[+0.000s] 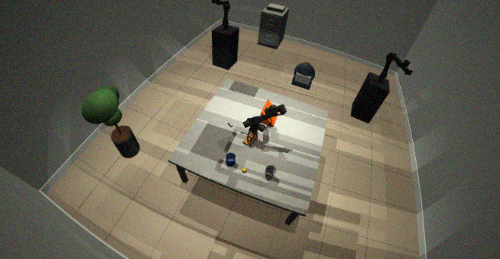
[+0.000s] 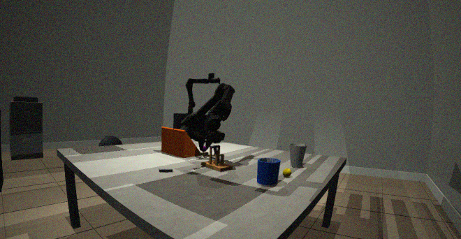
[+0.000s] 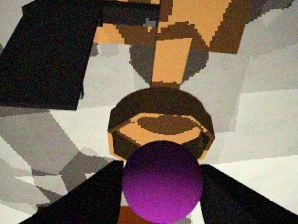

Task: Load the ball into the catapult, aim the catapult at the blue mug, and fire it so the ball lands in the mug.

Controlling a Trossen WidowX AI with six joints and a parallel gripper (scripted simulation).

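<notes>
My gripper [image 3: 161, 172] [image 2: 205, 147] is shut on the purple ball [image 3: 163, 195], which sits between the fingertips. The wooden catapult [image 1: 249, 140] [image 2: 219, 167] [image 3: 171, 62] stands on the table beside the gripper. In the wrist view, the catapult's cup [image 3: 161, 105] is just beyond the ball, and the ball overlaps its near rim; whether they touch I cannot tell. The cup's inside shows no ball. The blue mug [image 1: 230, 160] [image 2: 268, 172] stands upright near the table's front edge. In the top view the arm hides the fingertips.
An orange wedge-shaped block [image 1: 272, 121] [image 2: 174, 142] stands behind the catapult. A yellow ball [image 1: 244, 170] [image 2: 287, 172] lies near the mug, with a grey cup [image 1: 270, 172] [image 2: 297, 155] beyond it. A small black piece [image 1: 230, 125] [image 2: 165, 170] lies on the table.
</notes>
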